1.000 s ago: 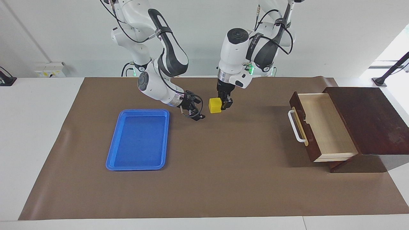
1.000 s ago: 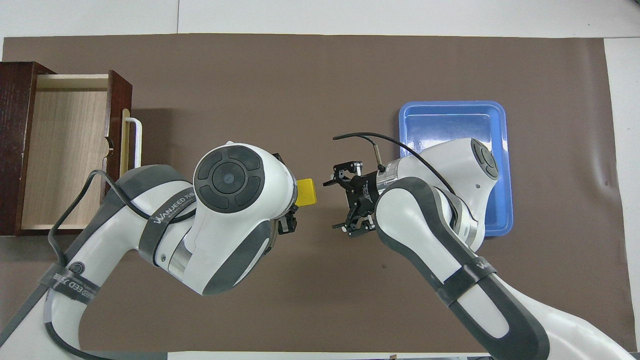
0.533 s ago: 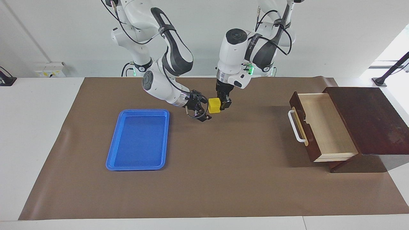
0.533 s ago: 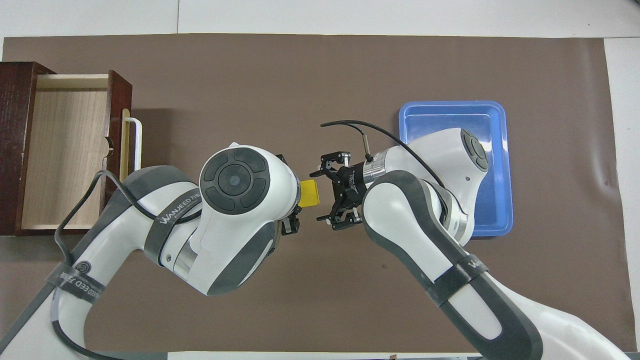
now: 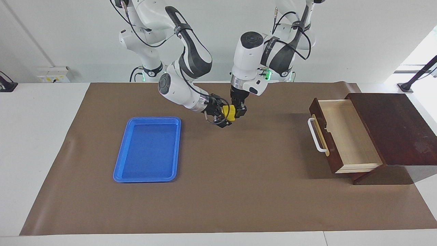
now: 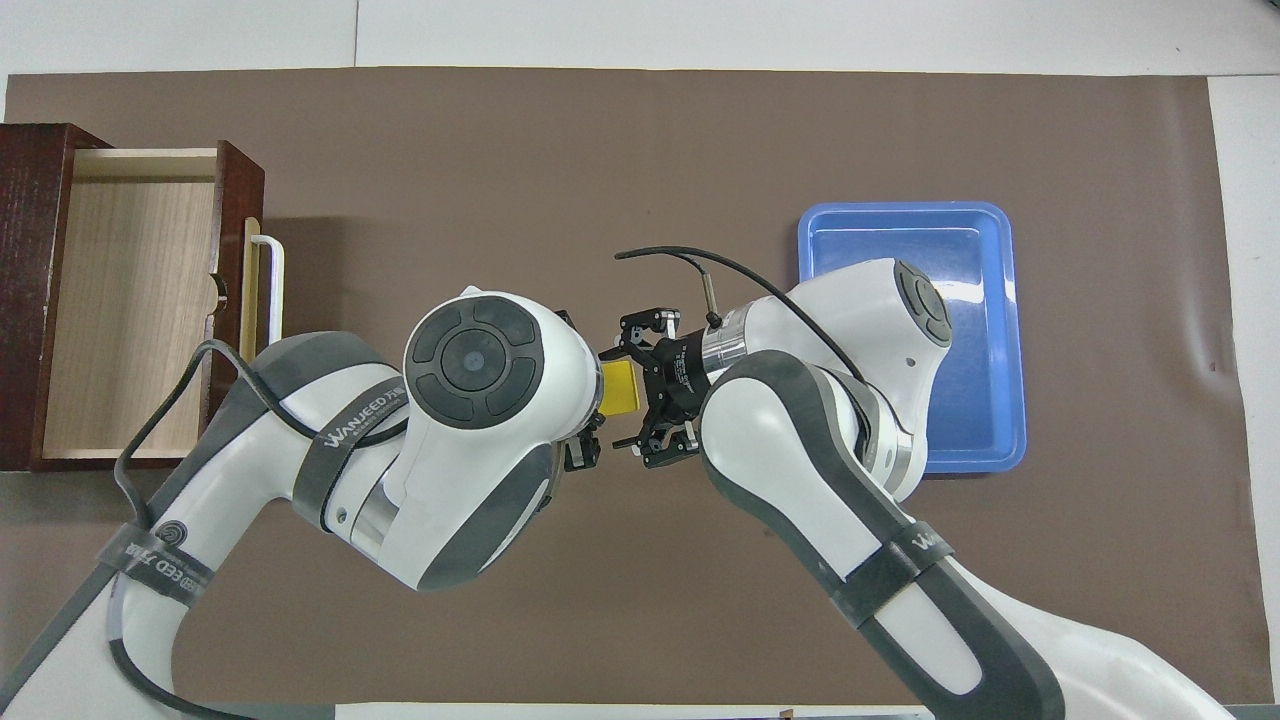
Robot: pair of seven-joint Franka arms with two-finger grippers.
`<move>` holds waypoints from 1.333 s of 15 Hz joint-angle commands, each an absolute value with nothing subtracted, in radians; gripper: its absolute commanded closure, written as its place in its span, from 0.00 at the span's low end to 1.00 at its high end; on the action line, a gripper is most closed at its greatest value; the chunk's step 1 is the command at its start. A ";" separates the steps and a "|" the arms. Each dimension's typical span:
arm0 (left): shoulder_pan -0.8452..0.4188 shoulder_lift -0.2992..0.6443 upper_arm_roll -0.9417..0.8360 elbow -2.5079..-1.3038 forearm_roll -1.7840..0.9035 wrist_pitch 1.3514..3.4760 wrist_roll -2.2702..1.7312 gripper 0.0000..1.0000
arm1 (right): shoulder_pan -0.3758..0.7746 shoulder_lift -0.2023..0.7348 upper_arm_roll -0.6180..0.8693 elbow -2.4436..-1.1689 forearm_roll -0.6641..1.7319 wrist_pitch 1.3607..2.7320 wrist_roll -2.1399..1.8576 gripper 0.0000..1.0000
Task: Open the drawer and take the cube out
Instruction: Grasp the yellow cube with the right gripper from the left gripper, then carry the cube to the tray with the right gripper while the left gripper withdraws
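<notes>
- The cube, yellow, is held in the air over the brown mat, roughly mid-table between the blue tray and the drawer.
- Left gripper: points straight down from above, fingers clamped on the cube. From overhead the left arm's wrist covers most of the cube; only one yellow edge shows.
- Right gripper: comes in from the side, from the tray's end of the table, level with the cube. Its fingers stand apart, one on either side of the cube. Whether they touch the cube cannot be told.
- The cube thus sits inside both grippers at once: gripped by the left, bracketed by the open right.
- The drawer is pulled out of its dark wooden box at the left arm's end of the table; its pale interior is exposed, and the white handle faces the middle of the table.
- The blue tray lies flat on the mat toward the right arm's end.
</notes>
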State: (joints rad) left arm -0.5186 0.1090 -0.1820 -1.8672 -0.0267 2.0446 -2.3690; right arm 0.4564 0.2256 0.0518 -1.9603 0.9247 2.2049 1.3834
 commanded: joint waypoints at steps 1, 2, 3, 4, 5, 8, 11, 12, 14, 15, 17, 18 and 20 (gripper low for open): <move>-0.538 0.097 -0.166 -1.887 -0.020 2.054 -2.368 1.00 | 0.460 0.238 0.049 -1.944 0.943 2.210 1.396 0.00; -0.538 0.100 -0.166 -1.887 -0.018 2.054 -2.368 1.00 | 0.460 0.238 0.048 -1.944 0.943 2.212 1.399 0.00; -0.537 0.097 -0.166 -1.887 -0.018 2.054 -2.368 1.00 | 0.459 0.236 0.048 -1.944 0.943 2.210 1.402 0.05; -0.537 0.097 -0.164 -1.888 -0.018 2.052 -2.368 1.00 | 0.460 0.233 0.048 -1.944 0.943 2.210 1.404 0.21; -0.538 0.097 -0.166 -1.888 -0.014 2.048 -2.368 1.00 | 0.456 0.232 0.049 -1.944 0.945 2.207 1.410 0.49; -0.538 0.095 -0.166 -1.887 -0.002 2.025 -2.355 1.00 | 0.445 0.221 0.048 -1.941 0.943 2.194 1.408 1.00; -0.538 0.095 -0.166 -1.887 -0.002 2.023 -2.353 1.00 | 0.443 0.224 0.048 -1.921 0.942 2.194 1.399 1.00; -0.538 0.095 -0.166 -1.887 -0.002 2.023 -2.355 1.00 | 0.440 0.225 0.048 -1.910 0.942 2.188 1.399 1.00; -0.538 0.095 -0.166 -1.887 -0.002 2.023 -2.353 1.00 | 0.436 0.230 0.048 -1.893 0.943 2.178 1.399 1.00; -0.537 0.095 -0.166 -1.885 -0.002 2.025 -2.355 0.98 | 0.430 0.232 0.048 -1.888 0.943 2.178 1.399 1.00; -0.534 0.095 -0.166 -1.882 -0.002 2.023 -2.353 0.43 | 0.426 0.233 0.048 -1.884 0.943 2.177 1.399 1.00; -0.531 0.097 -0.166 -1.881 -0.002 2.022 -2.355 0.00 | 0.426 0.233 0.048 -1.882 0.945 2.174 1.399 1.00; -0.526 0.092 -0.164 -1.875 -0.002 1.994 -2.350 0.00 | 0.419 0.233 0.046 -1.881 0.945 2.166 1.397 1.00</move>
State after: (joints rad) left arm -0.5186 0.1057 -0.1721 -1.8625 -0.0110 2.0292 -2.3584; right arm 0.4461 0.2252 0.0426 -1.9136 0.9244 2.1868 1.3879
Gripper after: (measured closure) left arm 0.410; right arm 0.445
